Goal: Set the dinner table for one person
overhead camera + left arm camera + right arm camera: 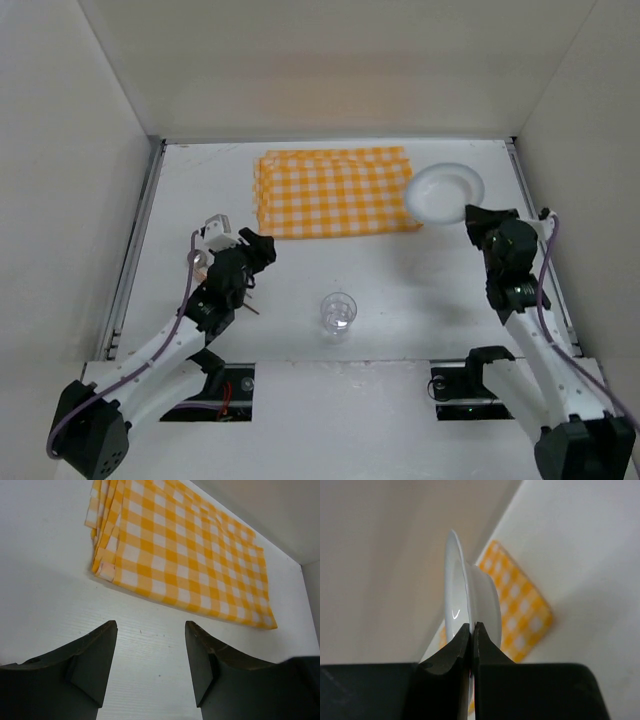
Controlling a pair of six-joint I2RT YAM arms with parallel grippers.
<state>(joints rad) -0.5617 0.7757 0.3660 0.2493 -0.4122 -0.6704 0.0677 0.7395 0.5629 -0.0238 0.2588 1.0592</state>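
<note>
The desk [420, 290] fills the middle of the top view, boxed in by white walls [60, 150] on the left, right and far sides. A folded checked cloth [335, 192] lies on it at upper centre. The right end effector [471, 627] is pinched closed on the rim of a white plate [445, 193] at the cloth's right edge. The left end effector [150, 630] gapes wide and empty over bare desk, lower left of the cloth. A clear glass [339, 313] stands alone at lower centre, between the arms.
</note>
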